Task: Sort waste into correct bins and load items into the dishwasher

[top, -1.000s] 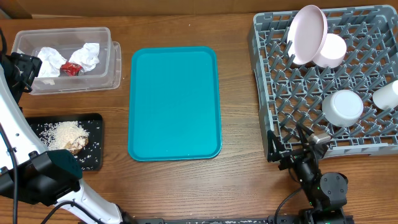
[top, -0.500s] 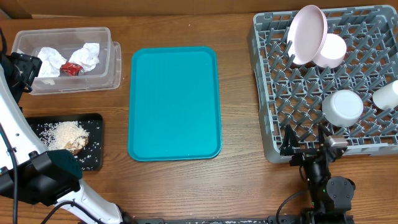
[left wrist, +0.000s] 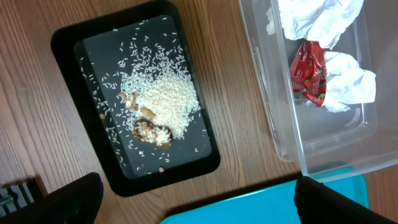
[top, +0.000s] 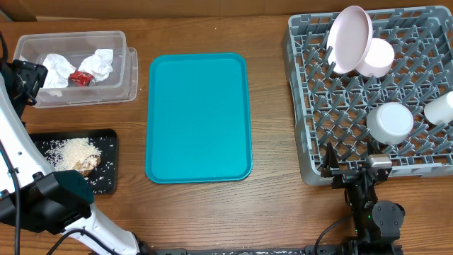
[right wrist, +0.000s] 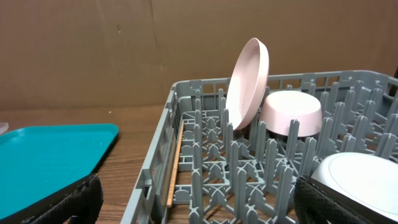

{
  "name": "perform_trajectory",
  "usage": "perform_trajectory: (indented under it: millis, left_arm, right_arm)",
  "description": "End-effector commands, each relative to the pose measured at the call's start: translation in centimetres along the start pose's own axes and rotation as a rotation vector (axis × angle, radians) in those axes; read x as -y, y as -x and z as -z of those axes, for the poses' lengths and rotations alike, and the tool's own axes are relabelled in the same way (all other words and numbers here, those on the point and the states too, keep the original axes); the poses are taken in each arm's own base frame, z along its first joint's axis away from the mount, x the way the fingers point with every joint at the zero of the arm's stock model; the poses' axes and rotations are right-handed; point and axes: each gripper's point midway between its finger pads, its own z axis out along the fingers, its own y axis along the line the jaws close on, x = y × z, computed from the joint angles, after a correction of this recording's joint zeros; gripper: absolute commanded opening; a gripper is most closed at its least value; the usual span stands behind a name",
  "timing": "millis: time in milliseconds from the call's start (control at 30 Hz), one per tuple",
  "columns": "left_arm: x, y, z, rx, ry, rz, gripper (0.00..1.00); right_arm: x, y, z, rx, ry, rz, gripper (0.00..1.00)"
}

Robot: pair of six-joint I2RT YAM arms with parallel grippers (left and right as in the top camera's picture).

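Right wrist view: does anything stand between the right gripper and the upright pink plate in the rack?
Yes. Rows of upright pegs of the grey rack stand between the open right gripper and the plate. From above, nothing covers the plate.

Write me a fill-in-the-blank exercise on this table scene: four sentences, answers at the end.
The red wrapper lies in the clear tub between crumpled white ____.
The rice and food scraps sit on a tray coloured ____.
The large pink plate stands on edge in the ____ dish rack.
The left end effector and the right end effector both stand ____.
Missing words: napkins; black; grey; open.
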Motion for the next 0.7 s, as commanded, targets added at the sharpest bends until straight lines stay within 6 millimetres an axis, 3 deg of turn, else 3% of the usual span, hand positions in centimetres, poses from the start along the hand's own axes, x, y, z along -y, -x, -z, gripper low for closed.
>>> perform_trajectory:
  millis: [0,667]
  left_arm:
    - [0.27,-0.17,-0.36,-0.005,0.007,0.005,1.0]
    - [0.24,-0.13,-0.37,-0.004,0.007,0.006,1.0]
  right_arm:
    - [0.26,-0.05,0.01,0.009,-0.009,0.016,1.0]
    - [1.01,-0.01,0.05,0.011,-0.04,0.015,1.0]
